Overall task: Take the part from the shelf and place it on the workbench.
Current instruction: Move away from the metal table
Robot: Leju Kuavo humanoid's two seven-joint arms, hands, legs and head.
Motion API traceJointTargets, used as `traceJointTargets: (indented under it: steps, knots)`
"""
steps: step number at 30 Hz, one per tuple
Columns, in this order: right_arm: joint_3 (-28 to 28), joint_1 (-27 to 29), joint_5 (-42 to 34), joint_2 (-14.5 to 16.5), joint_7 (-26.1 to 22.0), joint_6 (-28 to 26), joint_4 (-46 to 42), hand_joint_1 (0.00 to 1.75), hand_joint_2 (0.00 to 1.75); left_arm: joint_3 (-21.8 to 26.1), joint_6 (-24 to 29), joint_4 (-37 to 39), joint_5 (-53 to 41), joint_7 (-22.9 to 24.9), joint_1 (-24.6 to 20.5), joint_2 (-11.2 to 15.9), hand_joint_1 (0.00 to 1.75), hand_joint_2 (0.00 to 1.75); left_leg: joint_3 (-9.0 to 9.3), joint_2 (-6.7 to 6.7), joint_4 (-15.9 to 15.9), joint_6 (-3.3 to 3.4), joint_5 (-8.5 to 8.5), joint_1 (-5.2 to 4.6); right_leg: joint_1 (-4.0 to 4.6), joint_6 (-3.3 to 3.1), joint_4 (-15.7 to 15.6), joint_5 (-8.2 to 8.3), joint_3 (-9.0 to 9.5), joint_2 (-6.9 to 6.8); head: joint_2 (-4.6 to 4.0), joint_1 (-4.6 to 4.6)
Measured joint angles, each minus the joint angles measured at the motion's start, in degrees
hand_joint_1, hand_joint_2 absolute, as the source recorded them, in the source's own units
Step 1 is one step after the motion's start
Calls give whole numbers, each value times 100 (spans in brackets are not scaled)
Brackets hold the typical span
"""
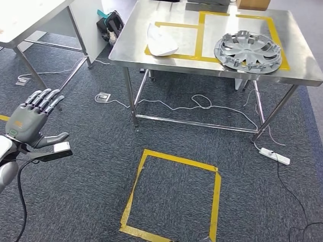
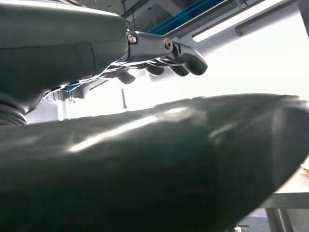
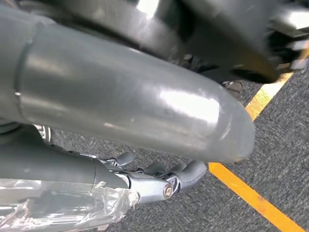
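**Colleague:** Which step were you on at that moment?

**Me:** Judging by the scene, the carry was finished. Going left to right in the head view: my left hand (image 1: 32, 123) was raised at the far left, over the carpet, palm down, fingers stretched forward and close together, thumb out to the side, holding nothing. A yellow taped square (image 1: 173, 196) marked the floor in front of me. Beyond it stood the steel tabletop (image 1: 129, 48), with a white sheet (image 1: 162, 41) in the taped box near its left edge.

**Colleague:** And the part?

**Me:** The silver wheel cover (image 1: 248, 50) lay flat in the taped box towards the tabletop's right edge, well apart from both hands.

**Colleague:** The right hand?

**Me:** I saw my right hand (image 3: 156, 179) from its wrist camera, hanging low over the carpet beside a yellow floor line (image 3: 255, 195). Its fingers looked loosely curled with nothing in them, but I couldn't tell for sure how closed they were.

**Colleague:** Next move?

**Me:** I reckoned lowering the left arm to rest, or turning back to the shelf.
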Motion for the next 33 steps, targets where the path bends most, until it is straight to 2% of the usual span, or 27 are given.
traceJointTargets:
  steps: [1,2,4,5,6,7,9,10,12,14,15,16,17,18,19,21,22,24,25,27,29,30,31,32,33]
  knots:
    - [0,7,-2,-1,1,0,0,0,0,1,-3,0,7,7,20,4,0,0,-4,-43,2,3,4,-5,4,-9,44,37,-14,8,0,0]
    - [0,11,-4,-4,1,0,0,0,0,3,-5,0,13,16,38,9,0,0,-2,-86,5,2,6,-6,6,-23,-161,180,94,20,0,0]
    - [0,9,-8,-12,3,0,0,0,0,22,-7,-5,28,34,71,30,0,0,-5,-173,17,-18,6,-10,-4,-53,-967,524,519,141,0,1]
    - [0,4,-9,-15,4,0,0,0,0,43,-6,-15,37,42,94,48,0,0,-18,-211,29,-40,8,-13,-13,-68,-1309,625,703,213,0,-3]
    - [0,2,-13,-17,5,0,0,0,0,72,-5,-29,47,48,126,74,0,0,-34,-244,33,-71,15,-13,-16,-83,-1519,664,818,270,0,-5]
    - [-1,4,-21,-18,7,0,0,0,0,108,-5,-44,64,57,170,104,0,0,-50,-273,29,-106,28,-11,-12,-102,-1595,652,864,293,0,-8]
    - [-3,11,-41,-19,8,1,0,0,0,186,-9,-79,104,83,295,189,0,0,-64,-316,9,-170,48,8,-11,-161,-1616,683,864,233,0,-7]
    - [-4,10,-50,-19,7,1,0,0,0,241,-13,-102,131,105,366,239,0,0,-87,-285,51,-200,8,9,-21,-196,-1633,697,867,202,0,-18]
    - [-6,7,-62,-19,4,2,-1,0,0,374,-33,-148,194,160,490,327,0,0,-284,-139,460,-261,-253,8,-46,-249,-1665,719,869,128,0,-58]
    - [-7,19,-78,-20,4,7,-1,0,0,509,-92,-179,274,223,633,375,0,0,-653,-12,1231,-312,-614,16,-45,-270,-1668,716,864,45,0,-89]
    - [-7,29,-86,-21,4,12,0,0,0,567,-132,-194,309,248,730,400,0,0,-795,7,1526,-327,-703,25,-46,-274,-1667,713,862,3,0,-89]
    - [-8,36,-91,-21,4,17,0,0,0,626,-168,-211,339,268,828,430,0,0,-849,17,1634,-336,-688,35,-47,-276,-1667,710,861,-39,0,-91]
    - [-9,40,-95,-22,3,21,0,0,0,684,-198,-227,364,280,907,464,0,0,-791,30,1518,-343,-570,47,-48,-273,-1666,708,861,-80,0,-91]
    - [-10,41,-96,-22,1,26,0,0,0,739,-220,-246,381,288,963,499,0,0,-627,66,1202,-350,-384,58,-50,-265,-1666,704,865,-120,0,-91]
    - [-10,37,-100,-23,-2,27,-1,0,0,799,-247,-268,401,301,1000,530,0,0,-405,157,789,-361,-203,64,-42,-247,-1662,698,871,-161,0,-91]
    - [-12,27,-110,-31,-9,30,-6,0,0,920,-357,-322,457,360,1092,582,0,0,-80,277,164,-327,-18,51,-10,-185,-1649,675,881,-226,0,-89]
    - [-13,24,-120,-36,-12,30,-9,0,0,988,-444,-352,499,401,1187,613,0,0,-20,301,37,-294,-10,39,8,-153,-1653,668,889,-252,0,-85]
    - [-14,31,-143,-40,-15,31,-11,0,0,1134,-634,-409,595,456,1440,703,0,0,-27,233,12,-200,-13,25,8,-102,-1676,663,909,-291,0,-74]
    - [-15,39,-158,-42,-19,32,-12,0,0,1221,-730,-445,650,469,1568,759,0,0,-29,210,9,-165,-7,29,2,-73,-1653,629,897,-268,0,-72]
    - [-22,53,-188,-48,-38,35,-14,0,0,1439,-926,-544,776,484,1839,872,0,0,-28,149,2,-97,7,42,-5,-24,-1309,385,745,-146,0,-45]
    - [-38,67,-212,-58,-62,40,-15,0,0,1723,-1126,-660,904,497,2240,977,0,0,-29,97,4,-58,1,27,2,-22,-545,-9,403,-37,0,-21]
    - [-46,79,-222,-63,-71,43,-15,0,0,1874,-1218,-715,959,499,2481,1013,0,0,-28,71,5,-45,-4,15,6,-34,-198,-138,241,-20,0,-19]
    - [-54,96,-233,-67,-79,45,-15,0,0,2034,-1299,-774,1011,500,2728,1038,0,0,-26,41,7,-37,-9,3,12,-52,-14,-168,153,-10,0,-20]
    - [-58,114,-247,-68,-88,49,-15,0,0,2211,-1376,-841,1063,499,2974,1052,0,0,-20,1,8,-32,-13,-6,18,-78,-56,-86,172,2,0,-21]
    - [-63,126,-262,-71,-98,54,-15,0,0,2409,-1452,-917,1113,498,3212,1058,0,0,-11,-45,9,-31,-17,-11,23,-110,-320,86,301,34,0,-20]
